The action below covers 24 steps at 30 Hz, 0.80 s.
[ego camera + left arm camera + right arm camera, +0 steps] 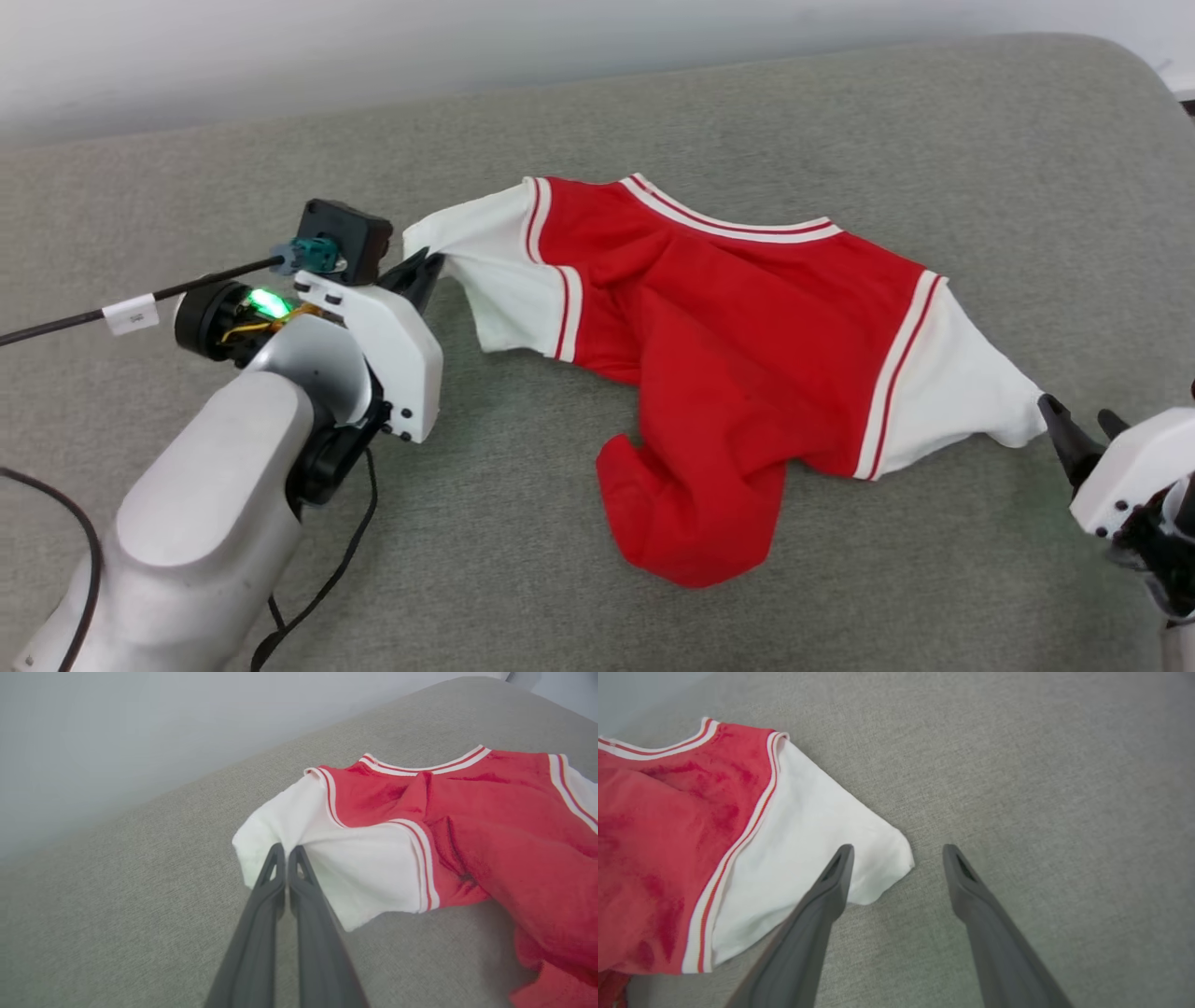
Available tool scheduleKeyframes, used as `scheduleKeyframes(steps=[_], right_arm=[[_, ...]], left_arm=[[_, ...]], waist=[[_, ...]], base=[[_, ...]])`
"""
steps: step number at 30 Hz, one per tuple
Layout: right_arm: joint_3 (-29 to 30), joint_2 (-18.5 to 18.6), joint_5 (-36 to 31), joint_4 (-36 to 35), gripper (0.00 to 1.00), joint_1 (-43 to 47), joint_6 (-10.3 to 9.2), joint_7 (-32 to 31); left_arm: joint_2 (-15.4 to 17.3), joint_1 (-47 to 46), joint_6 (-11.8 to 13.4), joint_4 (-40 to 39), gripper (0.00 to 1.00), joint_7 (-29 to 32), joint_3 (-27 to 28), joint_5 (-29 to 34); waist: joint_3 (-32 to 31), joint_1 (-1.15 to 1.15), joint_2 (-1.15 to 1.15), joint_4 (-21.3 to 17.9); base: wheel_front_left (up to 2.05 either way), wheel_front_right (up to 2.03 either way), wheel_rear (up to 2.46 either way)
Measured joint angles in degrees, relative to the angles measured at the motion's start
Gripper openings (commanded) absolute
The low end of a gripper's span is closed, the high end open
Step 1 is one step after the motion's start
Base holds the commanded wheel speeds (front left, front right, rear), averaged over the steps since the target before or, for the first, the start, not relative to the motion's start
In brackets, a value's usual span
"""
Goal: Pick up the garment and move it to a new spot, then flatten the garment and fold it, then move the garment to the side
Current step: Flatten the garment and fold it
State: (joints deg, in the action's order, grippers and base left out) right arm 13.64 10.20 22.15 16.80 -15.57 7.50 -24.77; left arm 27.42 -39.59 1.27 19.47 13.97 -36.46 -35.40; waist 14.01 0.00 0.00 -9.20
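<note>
The garment (738,355), a red T-shirt with white sleeves and striped trim, lies rumpled on the grey cushioned surface (747,112), its lower part bunched toward me. My left gripper (431,261) is shut on the edge of the garment's left white sleeve (327,858); in the left wrist view the gripper (286,851) shows its two fingers pressed together on the cloth. My right gripper (1078,418) stands open right at the tip of the right white sleeve (822,830). In the right wrist view, the gripper (896,851) has one finger over the sleeve corner and the other over bare fabric surface.
A pale wall (373,47) runs behind the grey surface. A black cable (84,317) with a white tag leads to my left wrist, and more cable (327,579) trails beside the left forearm. Bare grey surface lies around the garment on all sides.
</note>
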Motion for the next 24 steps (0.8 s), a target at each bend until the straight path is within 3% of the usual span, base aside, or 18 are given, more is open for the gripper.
scheduleKeyframes(steps=[5, 13, 14, 15, 16, 17, 24], right_arm=[[-0.7, 2.1, 1.4, 4.7, 1.00, -4.7, 0.00, -10.0], [-1.4, 3.9, 3.6, 10.2, 1.00, -9.5, 0.00, -18.6], [-1.3, 4.2, 3.8, 10.5, 0.93, -9.9, 0.00, -19.8], [-1.3, 4.3, 4.2, 10.6, 0.42, -10.2, -0.01, -20.7], [-1.3, 4.5, 4.4, 10.6, 0.16, -10.4, -0.01, -21.3], [-1.3, 4.8, 4.7, 10.6, 0.00, -10.6, -0.01, -22.0], [-3.1, 5.9, 5.6, 9.2, 0.00, -10.5, -0.02, -22.2]], left_arm=[[0.0, 0.0, 0.8, -4.9, 0.00, -0.5, -0.3, 1.0], [0.9, -0.6, 1.4, -10.0, 0.00, -0.3, -0.6, 1.9], [1.0, -0.6, 1.4, -10.3, 0.00, -0.3, -0.6, 1.9], [1.1, -0.6, 1.4, -10.5, 0.00, -0.3, -0.6, 1.9], [1.3, -0.6, 1.5, -10.6, 0.00, -0.3, -0.6, 1.9], [1.4, -0.6, 1.5, -10.8, 0.00, -0.3, -0.6, 1.9], [2.3, -0.5, 1.9, -10.9, 0.00, -0.3, -0.4, 1.5]], waist=[[1.4, 0.00, 0.00, 1.9], [5.0, 0.00, 0.00, 4.0], [5.3, 0.00, 0.00, 4.2], [5.6, 0.00, 0.00, 4.5], [5.8, 0.00, 0.00, 4.7], [6.0, 0.00, 0.00, 4.8], [4.6, 0.00, 0.00, 4.5]], base=[[0.00, 0.00, 0.00], [0.00, 0.00, 0.00], [0.00, 0.00, 0.00], [0.00, 0.00, 0.00], [0.00, 0.00, 0.00], [0.00, 0.00, 0.00], [0.00, 0.00, 0.00]])
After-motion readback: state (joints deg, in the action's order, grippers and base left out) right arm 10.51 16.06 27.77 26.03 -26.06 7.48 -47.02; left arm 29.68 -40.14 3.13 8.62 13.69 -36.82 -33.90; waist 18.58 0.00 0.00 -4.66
